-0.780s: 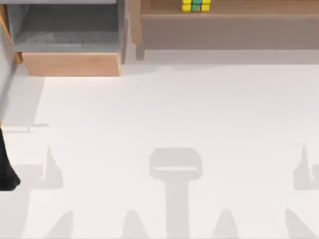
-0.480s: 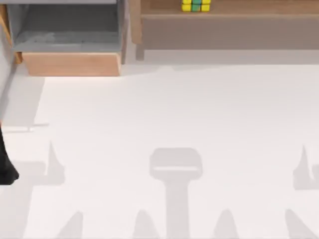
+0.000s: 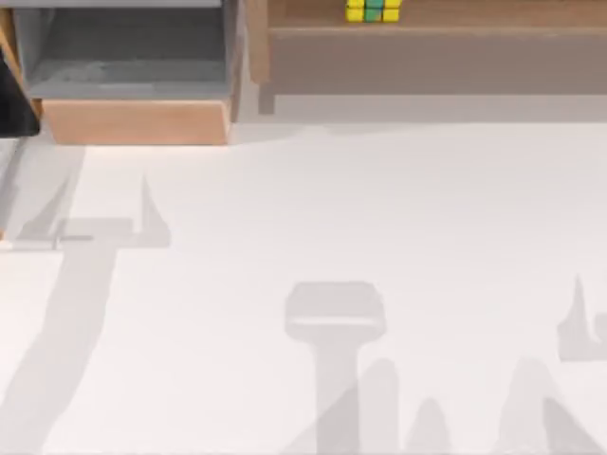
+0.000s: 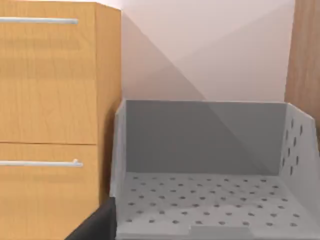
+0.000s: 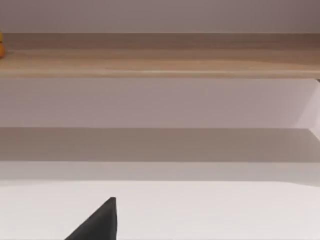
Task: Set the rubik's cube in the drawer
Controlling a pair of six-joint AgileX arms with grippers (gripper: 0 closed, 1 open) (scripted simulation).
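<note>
The rubik's cube [image 3: 373, 9], with yellow and green tiles, sits on the long brown shelf [image 3: 427, 47] at the back of the table. An open tray stands at the back left, its flat grey inside [image 3: 128, 57] bare. A dark part of my left gripper [image 3: 14, 104] shows at the left edge, beside the tray's front left corner. In the left wrist view the grey perforated tray floor [image 4: 210, 200] lies close ahead of my left gripper [image 4: 95, 227]. My right gripper [image 5: 97, 222] faces the shelf [image 5: 160, 55] from over the table, far from the cube.
A wooden cabinet [image 4: 50, 100] with two handled fronts stands beside the tray. The shelf's leg [image 3: 258, 57] stands just right of the tray. The white table [image 3: 332, 209] stretches wide in front, crossed by arm shadows.
My left arm has moved from the table's lower left edge up to the tray's front left corner, and its shadow has shifted with it. The cube and tray have not moved.
</note>
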